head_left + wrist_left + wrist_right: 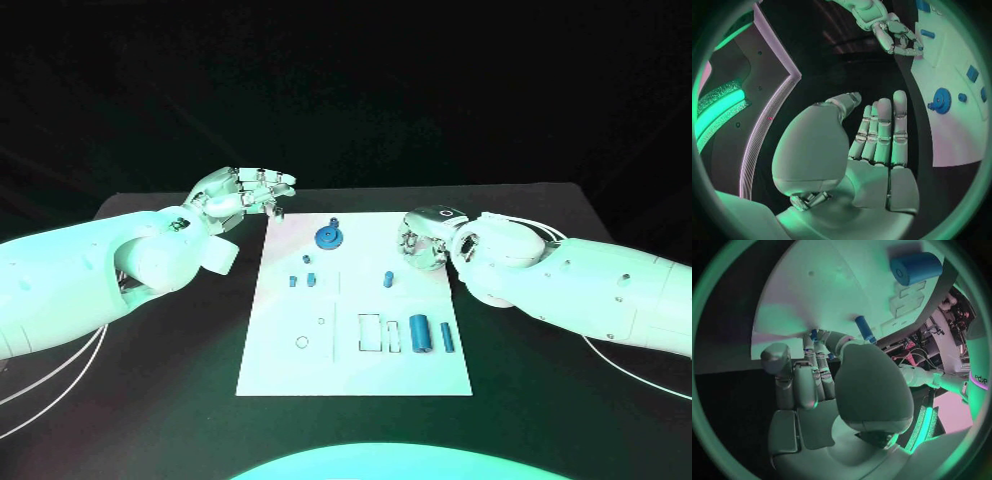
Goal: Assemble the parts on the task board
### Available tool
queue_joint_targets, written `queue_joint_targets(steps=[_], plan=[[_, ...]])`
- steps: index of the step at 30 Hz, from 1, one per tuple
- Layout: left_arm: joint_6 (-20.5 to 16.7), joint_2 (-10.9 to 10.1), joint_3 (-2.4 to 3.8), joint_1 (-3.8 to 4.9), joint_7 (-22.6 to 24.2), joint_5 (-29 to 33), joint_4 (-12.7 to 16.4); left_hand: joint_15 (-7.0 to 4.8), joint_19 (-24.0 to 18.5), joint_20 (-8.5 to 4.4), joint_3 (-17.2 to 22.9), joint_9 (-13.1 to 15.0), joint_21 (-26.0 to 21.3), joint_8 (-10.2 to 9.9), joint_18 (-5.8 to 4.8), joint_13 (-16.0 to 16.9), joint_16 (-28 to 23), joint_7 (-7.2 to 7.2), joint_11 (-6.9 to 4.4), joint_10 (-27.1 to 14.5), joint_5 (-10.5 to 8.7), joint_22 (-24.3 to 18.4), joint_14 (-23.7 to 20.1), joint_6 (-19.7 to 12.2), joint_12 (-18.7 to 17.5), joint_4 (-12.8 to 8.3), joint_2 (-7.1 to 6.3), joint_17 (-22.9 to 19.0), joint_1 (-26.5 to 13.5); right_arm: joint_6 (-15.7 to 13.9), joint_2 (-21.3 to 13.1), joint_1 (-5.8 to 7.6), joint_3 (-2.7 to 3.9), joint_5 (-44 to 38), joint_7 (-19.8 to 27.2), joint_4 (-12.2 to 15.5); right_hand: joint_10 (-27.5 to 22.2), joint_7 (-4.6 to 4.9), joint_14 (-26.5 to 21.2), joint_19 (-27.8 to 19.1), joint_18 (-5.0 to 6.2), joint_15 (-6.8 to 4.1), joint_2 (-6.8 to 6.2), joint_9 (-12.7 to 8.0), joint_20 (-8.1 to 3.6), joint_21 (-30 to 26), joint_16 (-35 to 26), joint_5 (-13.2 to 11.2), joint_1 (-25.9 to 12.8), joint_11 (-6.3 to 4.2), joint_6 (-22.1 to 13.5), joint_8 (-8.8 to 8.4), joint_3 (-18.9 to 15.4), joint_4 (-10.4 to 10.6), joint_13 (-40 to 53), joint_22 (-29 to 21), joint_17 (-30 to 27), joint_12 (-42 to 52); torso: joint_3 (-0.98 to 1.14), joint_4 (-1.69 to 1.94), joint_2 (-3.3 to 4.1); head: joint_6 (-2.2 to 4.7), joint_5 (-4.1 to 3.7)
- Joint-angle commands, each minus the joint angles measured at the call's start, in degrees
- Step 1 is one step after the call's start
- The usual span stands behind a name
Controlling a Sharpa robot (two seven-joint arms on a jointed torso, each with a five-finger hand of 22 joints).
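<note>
Both silver robot hands hover empty at the white task board's far corners.

Left hand [245, 192] sits off the far-left corner of the flat white task board [289, 370], fingers loosely spread and holding nothing; the left wrist view shows its straight fingers [882, 132] clear of the board. The right hand [428, 238] hangs over the board's right edge, fingers curled downward with nothing gripped that can be seen. Small blue parts lie scattered: a round blue gear-like disc [330, 236] near the far end, a short blue peg [388, 279] just beside the right hand, and a larger blue cylinder [420, 333] nearer the robot. A likely risk: the right hand's curled fingers could knock the peg and roll it away, since it lies loose so close.
</note>
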Motion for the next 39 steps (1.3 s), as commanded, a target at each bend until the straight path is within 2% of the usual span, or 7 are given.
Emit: queue_joint_targets(steps=[1, 6, 12, 24, 29, 33, 39], plan=[[0.91, 0.02, 0.05, 0.01, 0.08, -0.19, 0.22, 0.36, 0.37, -0.15, -0.38, -0.06, -0.30, -0.06, 0.81, -0.09, -0.23, 0.12, 0.06, -0.24, 0.16, -0.05, -0.14, -0.35, -0.23, -0.02, 0.08, -0.09, -0.34, 4.54, 0.03, -0.84, -0.55, -2.16, -1.14, 0.06, 2.17, -0.11, 2.44, 0.14, -1.17, -0.70, 1.30, 0.63, -0.76, 1.28, 0.74, 0.45, 1.50, -1.07, 0.77, 0.67, 1.18, -1.52, 0.86, 1.27, 0.31, 0.64, 0.05, -0.08, -0.06, -0.06, 0.01], [1.04, 0.01, 0.05, 0.01, -0.04, -0.49, 0.29, 0.37, 0.39, -0.14, -0.39, -0.06, -0.34, -0.06, 0.81, -0.10, -0.24, 0.13, 0.07, -0.25, 0.16, -0.08, -0.16, -0.37, -0.23, -0.04, 0.09, -0.10, -0.28, 3.76, -0.08, -0.91, -0.57, -3.30, -1.51, 0.51, 2.96, -0.28, 2.42, 0.05, -1.30, -0.90, 1.48, 1.37, -1.04, 2.35, 0.96, 0.48, 1.10, -1.21, 0.83, 1.13, 2.93, -2.88, 1.21, 2.51, 0.21, 0.36, 0.08, -0.09, -0.03, -0.06, -0.05], [1.06, -0.02, 0.05, 0.01, -0.17, -0.80, 0.34, 0.39, 0.43, -0.13, -0.39, -0.07, -0.45, -0.04, 0.81, -0.14, -0.30, 0.16, 0.09, -0.28, 0.18, -0.17, -0.23, -0.42, -0.23, -0.13, 0.10, -0.12, -0.08, 1.48, -0.11, -0.97, -0.57, -4.21, -1.74, 1.04, 3.35, -0.30, 2.42, 0.07, -1.42, -0.95, 1.55, 1.86, -1.19, 3.58, 1.25, 0.50, 1.05, -1.23, 0.70, 1.23, 5.07, -4.27, 1.46, 3.88, 0.27, -0.08, 0.08, -0.05, -0.01, -0.09, -0.16], [1.07, -0.08, 0.04, 0.01, -0.20, -0.96, 0.42, 0.41, 0.48, -0.12, -0.36, -0.09, -0.60, -0.02, 0.82, -0.19, -0.40, 0.20, 0.13, -0.34, 0.23, -0.28, -0.35, -0.50, -0.25, -0.25, 0.16, -0.15, 0.21, -6.85, -1.75, -0.81, -0.32, -4.16, -0.92, 3.03, 3.83, -0.32, 2.54, 0.29, -1.61, -0.99, 1.36, 2.24, -1.24, 4.97, 1.76, 0.44, 0.77, -1.25, 0.80, 1.33, 6.54, -5.25, 1.71, 5.36, 0.83, -0.35, 0.00, -0.10, -0.08, -0.04, 0.01], [1.13, 0.00, 0.04, 0.01, -0.19, -1.01, 0.37, 0.41, 0.48, -0.12, -0.36, -0.09, -0.60, -0.02, 0.82, -0.19, -0.40, 0.20, 0.13, -0.34, 0.23, -0.28, -0.35, -0.50, -0.25, -0.25, 0.16, -0.15, 0.21, -9.48, -2.88, -0.38, -0.06, -3.22, -0.04, 4.01, 3.89, -0.33, 2.59, 0.42, -1.68, -0.99, 1.33, 2.29, -1.24, 5.29, 1.91, 0.43, 0.70, -1.26, 0.84, 1.36, 6.65, -5.31, 1.75, 5.67, 1.07, -0.38, -0.05, -0.19, -0.16, 0.27, -0.30], [1.35, 0.13, 0.04, 0.01, -0.12, -1.03, 0.31, 0.43, 0.51, -0.11, -0.37, -0.10, -0.71, -0.02, 0.82, -0.23, -0.48, 0.25, 0.16, -0.39, 0.26, -0.35, -0.43, -0.58, -0.26, -0.32, 0.15, -0.18, 0.36, -10.48, -4.04, -0.03, 0.18, -2.04, 0.62, 5.52, 3.91, -0.33, 2.60, 0.41, -1.68, -0.99, 1.35, 2.30, -1.24, 5.31, 1.94, 0.43, 0.67, -1.25, 0.84, 1.36, 6.71, -5.31, 1.76, 5.71, 1.11, -0.39, 0.02, -0.18, -0.17, 0.32, -0.38], [1.82, 0.28, 0.04, 0.01, -0.25, -1.13, 0.27, 0.47, 0.53, -0.10, -0.44, -0.13, -0.82, -0.05, 0.81, -0.28, -0.55, 0.32, 0.22, -0.50, 0.25, -0.43, -0.52, -0.73, -0.30, -0.37, 0.08, -0.21, 0.45, -11.60, -6.19, 0.25, 0.54, -0.04, 1.71, 8.96, 3.92, -0.30, 2.62, 0.40, -1.68, -0.98, 1.38, 2.33, -1.23, 5.36, 2.02, 0.42, 0.59, -1.23, 0.83, 1.36, 6.78, -5.29, 1.77, 5.76, 1.24, -0.43, -0.06, -0.24, -0.23, 0.42, -0.53]])
